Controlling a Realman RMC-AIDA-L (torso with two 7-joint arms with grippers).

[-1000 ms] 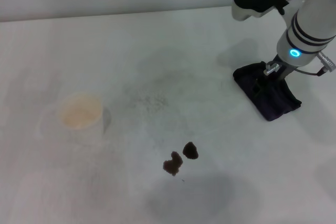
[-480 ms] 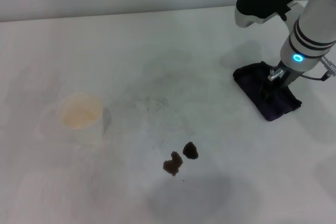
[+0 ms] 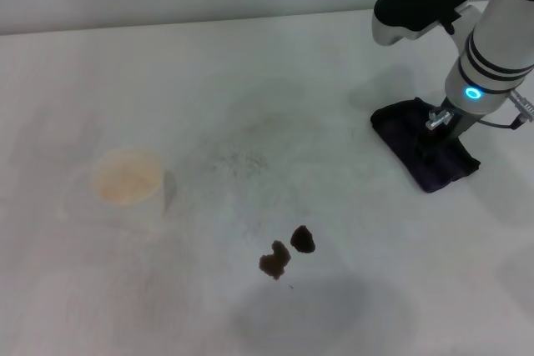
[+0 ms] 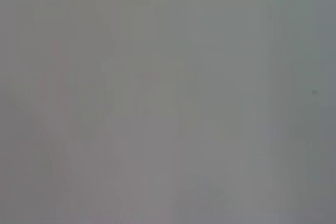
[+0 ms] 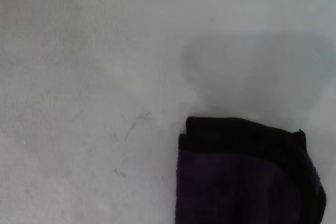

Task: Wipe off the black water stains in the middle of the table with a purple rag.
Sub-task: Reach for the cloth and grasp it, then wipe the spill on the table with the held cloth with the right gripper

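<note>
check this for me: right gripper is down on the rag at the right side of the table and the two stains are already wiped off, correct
Not quite. The head view shows the two stains not yet wiped, dark on the table near the middle. The rest holds: the right gripper is down on the rag at the right side.

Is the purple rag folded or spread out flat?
Folded: the purple rag shows stacked layers along one thick edge, forming a compact bundle on the table.

Two black water stains (image 3: pixel 285 251) – one purple rag (image 3: pixel 417 160) – one paper cup (image 3: pixel 128 187).
</note>
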